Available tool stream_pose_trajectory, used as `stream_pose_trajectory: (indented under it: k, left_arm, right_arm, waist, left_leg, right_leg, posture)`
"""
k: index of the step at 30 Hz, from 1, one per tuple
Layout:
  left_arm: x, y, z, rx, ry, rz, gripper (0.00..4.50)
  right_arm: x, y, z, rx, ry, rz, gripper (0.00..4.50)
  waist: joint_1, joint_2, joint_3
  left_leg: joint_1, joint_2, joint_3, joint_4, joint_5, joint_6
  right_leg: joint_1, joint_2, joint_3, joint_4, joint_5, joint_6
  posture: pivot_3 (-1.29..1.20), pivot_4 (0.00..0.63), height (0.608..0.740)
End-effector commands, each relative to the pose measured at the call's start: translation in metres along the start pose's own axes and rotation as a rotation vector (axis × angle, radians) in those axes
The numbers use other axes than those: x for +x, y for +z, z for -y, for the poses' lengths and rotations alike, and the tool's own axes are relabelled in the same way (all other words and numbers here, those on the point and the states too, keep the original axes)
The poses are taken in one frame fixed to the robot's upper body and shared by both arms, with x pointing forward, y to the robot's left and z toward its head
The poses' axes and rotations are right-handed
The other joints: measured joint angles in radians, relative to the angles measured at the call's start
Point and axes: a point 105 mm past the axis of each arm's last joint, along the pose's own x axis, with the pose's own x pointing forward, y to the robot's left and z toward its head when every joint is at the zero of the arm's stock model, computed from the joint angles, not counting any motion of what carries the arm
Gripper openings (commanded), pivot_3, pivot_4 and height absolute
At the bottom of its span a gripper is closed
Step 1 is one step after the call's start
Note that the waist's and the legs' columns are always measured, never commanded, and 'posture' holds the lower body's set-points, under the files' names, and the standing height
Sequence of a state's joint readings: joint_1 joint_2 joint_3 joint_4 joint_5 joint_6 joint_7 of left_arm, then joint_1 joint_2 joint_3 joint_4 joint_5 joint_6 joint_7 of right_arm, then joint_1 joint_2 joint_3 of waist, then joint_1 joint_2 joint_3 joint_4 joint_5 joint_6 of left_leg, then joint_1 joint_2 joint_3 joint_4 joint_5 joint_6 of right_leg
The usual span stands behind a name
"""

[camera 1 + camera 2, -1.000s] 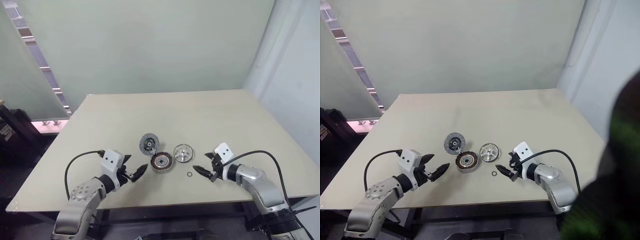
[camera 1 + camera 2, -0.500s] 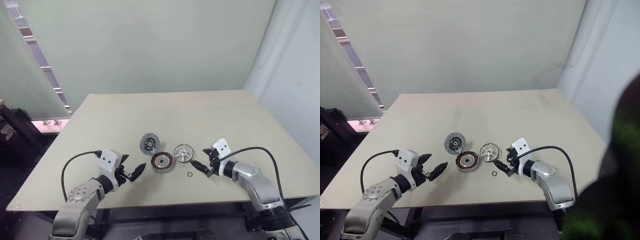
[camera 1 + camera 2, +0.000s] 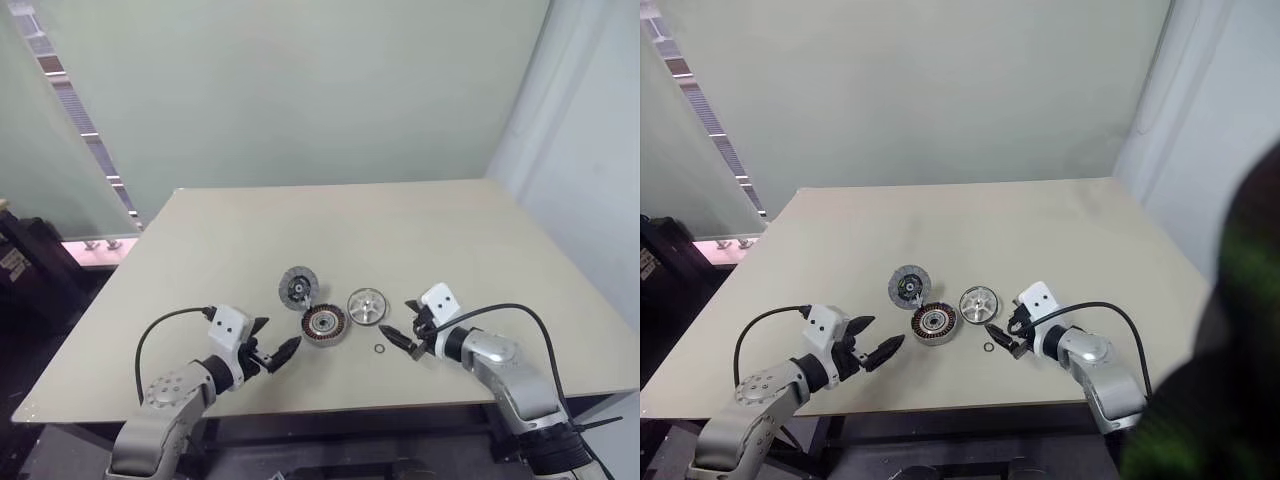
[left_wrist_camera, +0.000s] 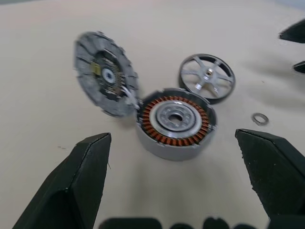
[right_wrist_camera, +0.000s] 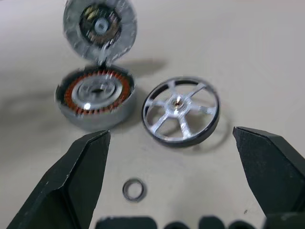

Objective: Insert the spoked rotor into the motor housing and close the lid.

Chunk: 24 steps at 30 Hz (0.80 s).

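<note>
Since the picture 1 second back, our left gripper (image 3: pixel 277 353) has slid a little inward and now sits just short of the motor housing (image 3: pixel 324 322), while our right gripper (image 3: pixel 399 339) has crept closer to the parts and now hangs beside the small metal ring (image 3: pixel 379 349). Nothing on the table (image 3: pixel 420 230) has shifted: all 4 loose pieces lie where they did.

Both grippers stand spread wide and carry nothing; we see the 2 black fingers (image 4: pixel 81 181) of the left one well apart with the housing between them in its wrist view, and the right one's fingers (image 5: pixel 78 181) framing the spoked rotor (image 5: pixel 180 110) and the ring (image 5: pixel 134 189).

We find the spoked rotor lying flat on the table just to the right of the motor housing, near it but apart. The housing sits open, copper windings and pale centre showing. Its grey lid (image 4: pixel 106 73) stands tilted at the housing's far-left rim, touching it.
</note>
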<state>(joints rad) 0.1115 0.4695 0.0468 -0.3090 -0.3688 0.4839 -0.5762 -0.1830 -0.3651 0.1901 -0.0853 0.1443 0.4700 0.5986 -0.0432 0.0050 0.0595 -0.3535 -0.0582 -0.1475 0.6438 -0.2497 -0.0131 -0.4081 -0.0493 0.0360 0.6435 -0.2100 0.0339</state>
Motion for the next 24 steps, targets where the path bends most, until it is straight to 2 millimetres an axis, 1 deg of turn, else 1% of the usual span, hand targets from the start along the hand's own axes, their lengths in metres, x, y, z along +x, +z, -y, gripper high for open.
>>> stream_pose_trajectory:
  k: [1, 6, 9, 15, 23, 24]
  left_arm:
    - [0.001, 0.000, 0.005, 0.021, -0.037, -0.011, 4.47]
    - [0.005, -0.008, 0.010, 0.012, -0.073, -0.039, 4.47]
    - [0.006, -0.009, 0.013, 0.011, -0.087, -0.044, 4.47]
    - [0.010, -0.008, 0.012, 0.022, -0.096, -0.040, 4.47]
    - [0.010, -0.009, 0.011, 0.028, -0.104, -0.042, 4.47]
    - [0.010, -0.010, 0.011, 0.028, -0.104, -0.043, 4.49]
  right_arm:
    - [0.003, -0.003, -0.008, -0.005, 0.032, -0.016, 4.50]
    - [0.014, -0.023, -0.018, 0.019, 0.055, -0.084, 4.50]
    - [0.019, -0.029, -0.020, 0.037, 0.052, -0.093, 4.50]
    - [0.030, -0.039, -0.021, 0.075, 0.037, -0.093, 4.50]
    - [0.032, -0.048, -0.020, 0.090, 0.031, -0.109, 4.50]
    - [0.032, -0.049, -0.020, 0.091, 0.030, -0.112, 4.33]
  waist:
    - [0.000, 0.000, 0.000]
    - [0.000, 0.000, 0.000]
    - [0.000, 0.000, 0.000]
    - [0.000, 0.000, 0.000]
    - [0.000, 0.000, 0.000]
    - [0.000, 0.000, 0.000]
  left_leg:
    - [0.000, 0.000, 0.000, 0.000, 0.000, 0.000]
    - [0.000, 0.000, 0.000, 0.000, 0.000, 0.000]
    - [0.000, 0.000, 0.000, 0.000, 0.000, 0.000]
    - [0.000, 0.000, 0.000, 0.000, 0.000, 0.000]
    - [0.001, 0.000, 0.000, 0.000, 0.000, 0.000]
    - [0.001, 0.000, 0.000, 0.000, 0.000, 0.000]
  right_leg:
    - [0.000, 0.000, 0.000, 0.000, 0.000, 0.000]
    - [0.000, 0.000, 0.000, 0.000, 0.000, 0.000]
    - [0.000, 0.000, 0.000, 0.000, 0.000, 0.000]
    - [0.000, 0.000, 0.000, 0.000, 0.000, 0.000]
    - [0.000, 0.000, 0.000, 0.000, 0.000, 0.000]
    - [0.001, 0.000, 0.000, 0.000, 0.000, 0.000]
  posture:
    - [0.00, 0.000, 0.740]
    - [0.00, 0.000, 0.740]
    - [0.00, 0.000, 0.740]
    - [0.00, 0.000, 0.740]
    - [0.00, 0.000, 0.740]
    - [0.00, 0.000, 0.740]
